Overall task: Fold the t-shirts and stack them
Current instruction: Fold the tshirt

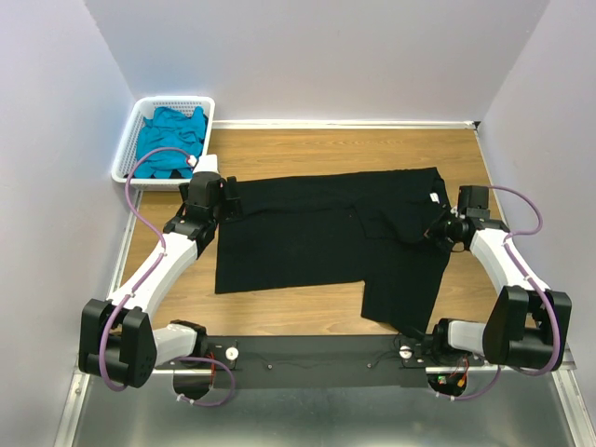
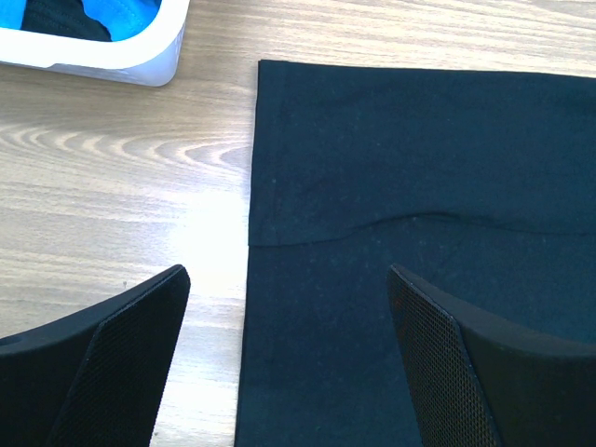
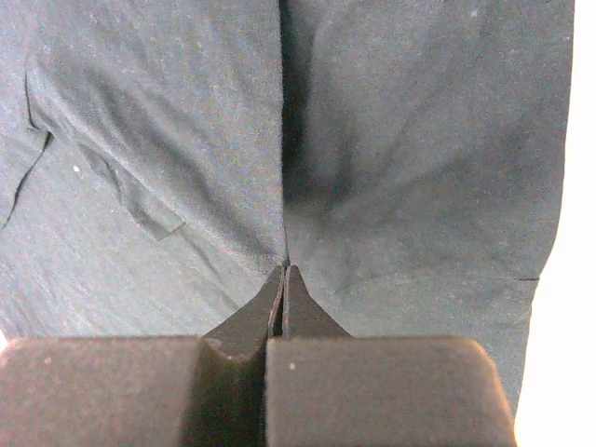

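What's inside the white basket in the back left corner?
A crumpled teal-blue t-shirt fills the white basket, bunched up to about rim height. The cloth covers the basket's floor, and some black cloth can be seen beneath it.

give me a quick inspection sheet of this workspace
surface: wooden tabletop, bare around the cloth
job's things: black t-shirt spread on the table, right part folded over; teal t-shirt bunched in the basket
clutter: white basket at the far left corner
pincers: left pincer open over the black t-shirt's left edge; right pincer shut on a pinch of the black t-shirt
cables: purple cables loop along both arms, off the cloth
surroundings: pale walls on three sides
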Robot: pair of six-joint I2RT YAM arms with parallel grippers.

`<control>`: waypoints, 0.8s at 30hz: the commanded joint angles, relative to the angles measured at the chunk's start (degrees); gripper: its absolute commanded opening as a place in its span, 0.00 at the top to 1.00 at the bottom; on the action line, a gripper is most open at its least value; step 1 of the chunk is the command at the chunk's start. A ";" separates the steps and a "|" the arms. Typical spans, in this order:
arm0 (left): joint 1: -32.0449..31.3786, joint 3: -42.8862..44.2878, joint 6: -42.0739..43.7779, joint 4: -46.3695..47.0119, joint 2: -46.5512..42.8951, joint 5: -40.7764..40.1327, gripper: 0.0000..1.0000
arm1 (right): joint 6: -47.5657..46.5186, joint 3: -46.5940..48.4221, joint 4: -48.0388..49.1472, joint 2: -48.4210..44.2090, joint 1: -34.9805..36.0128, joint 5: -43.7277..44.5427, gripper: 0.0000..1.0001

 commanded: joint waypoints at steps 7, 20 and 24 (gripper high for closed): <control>0.31 0.74 0.49 1.25 -0.90 0.89 0.06 | 2.27 -0.86 -1.92 -0.73 -0.38 -0.27 0.99; 0.31 0.74 0.49 1.16 -0.99 0.98 0.06 | 4.73 0.11 -1.40 0.15 1.90 -0.18 0.98; 0.31 0.74 0.57 1.24 -0.81 1.16 0.06 | 4.82 -1.12 -1.13 0.94 2.43 0.61 0.97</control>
